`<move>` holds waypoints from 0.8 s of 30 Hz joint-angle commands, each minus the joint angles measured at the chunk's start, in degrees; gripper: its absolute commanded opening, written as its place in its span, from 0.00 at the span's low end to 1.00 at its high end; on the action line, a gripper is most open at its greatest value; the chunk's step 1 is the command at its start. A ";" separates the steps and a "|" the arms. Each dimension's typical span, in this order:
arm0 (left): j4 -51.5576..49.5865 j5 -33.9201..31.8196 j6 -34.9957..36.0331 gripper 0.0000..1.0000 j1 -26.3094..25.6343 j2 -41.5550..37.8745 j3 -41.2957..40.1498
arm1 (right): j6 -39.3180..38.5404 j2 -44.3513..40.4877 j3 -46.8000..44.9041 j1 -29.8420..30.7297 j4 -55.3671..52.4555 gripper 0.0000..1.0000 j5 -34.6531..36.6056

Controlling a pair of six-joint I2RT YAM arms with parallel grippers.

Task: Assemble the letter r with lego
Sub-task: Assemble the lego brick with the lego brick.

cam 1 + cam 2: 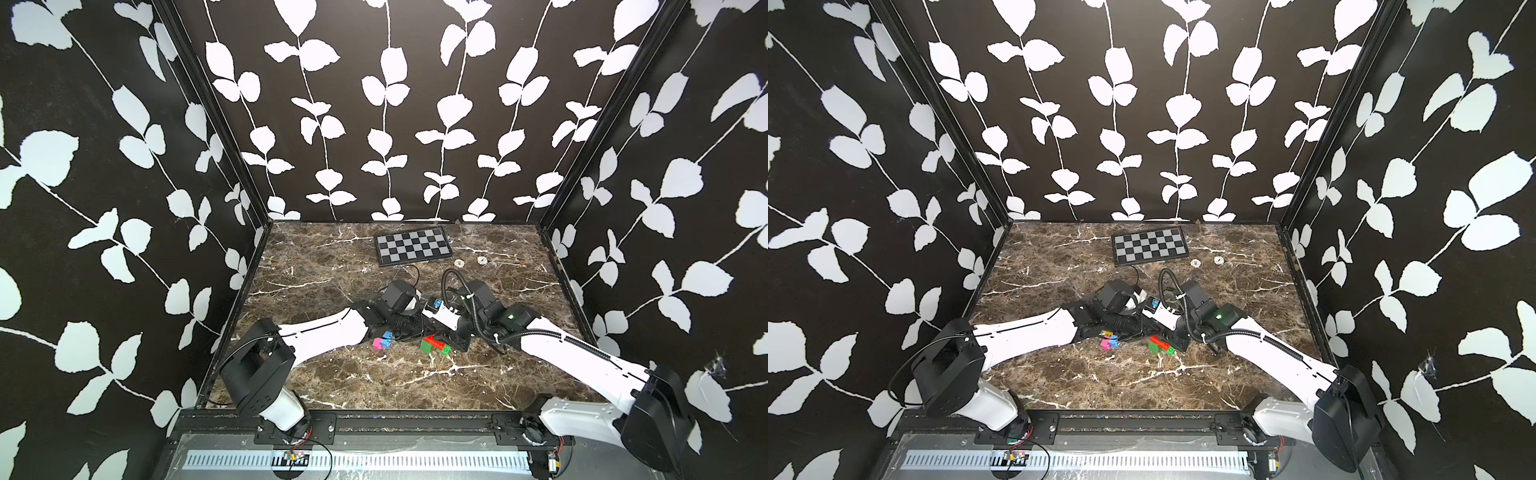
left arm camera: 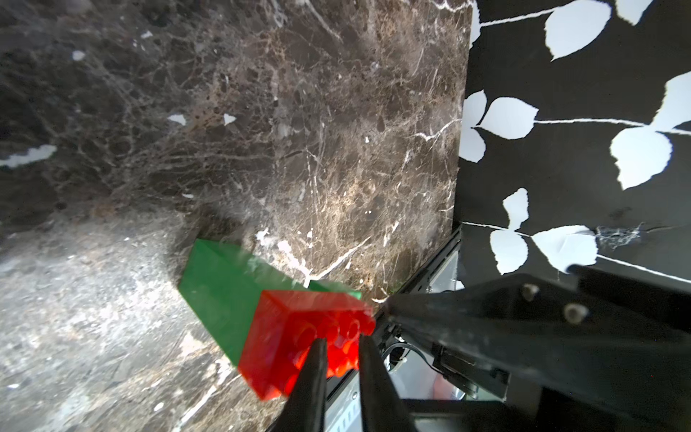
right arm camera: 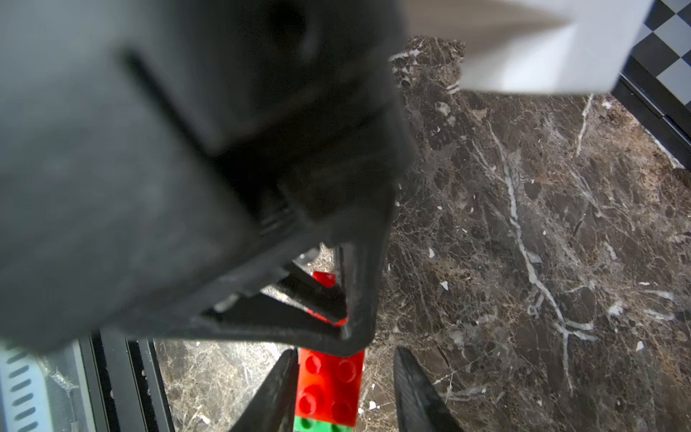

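1. Pink brick (image 1: 377, 344): lies on the table (image 1: 374, 386) near its centre, below the left wrist. The blue brick (image 1: 387, 334) sits just beside it at 1 o'clock.
2. Left gripper (image 2: 341, 339): reaches toward 3 o'clock. Its tips are over the studded top of the red brick (image 1: 434, 341), at that brick's 9 o'clock end. The jaws stand a narrow gap apart and red studs show in the gap. Whether they pinch a stud cannot be told.
3. Red brick: sits studs-up on the green bricks (image 1: 427, 349), at 3 o'clock from the pink brick. In both top views its long axis runs roughly from 9 to 3 o'clock, dipping slightly toward 4. The left wrist view shows it a little blurred.
4. Right gripper (image 3: 347, 353): reaches in from 3 o'clock, in line with that long axis. The jaws are spread and straddle the brick's width at its 3 o'clock end. One finger (image 3: 280, 389) touches a long side. The other finger (image 3: 415, 389) stands clear of the opposite side.
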 commanded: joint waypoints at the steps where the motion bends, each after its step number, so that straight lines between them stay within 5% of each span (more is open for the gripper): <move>1: 0.28 0.52 0.80 0.21 -0.10 -0.52 1.70 | -0.47 -0.14 2.35 0.22 -0.77 0.42 0.69; 13: 0.90 -0.75 0.99 0.24 -0.04 -3.67 2.72 | 8.75 1.01 6.54 0.17 -3.09 0.40 4.20; 24: -16.32 -9.42 9.43 0.25 3.68 -15.55 -1.50 | 16.21 8.42 15.17 1.03 -13.76 0.29 3.49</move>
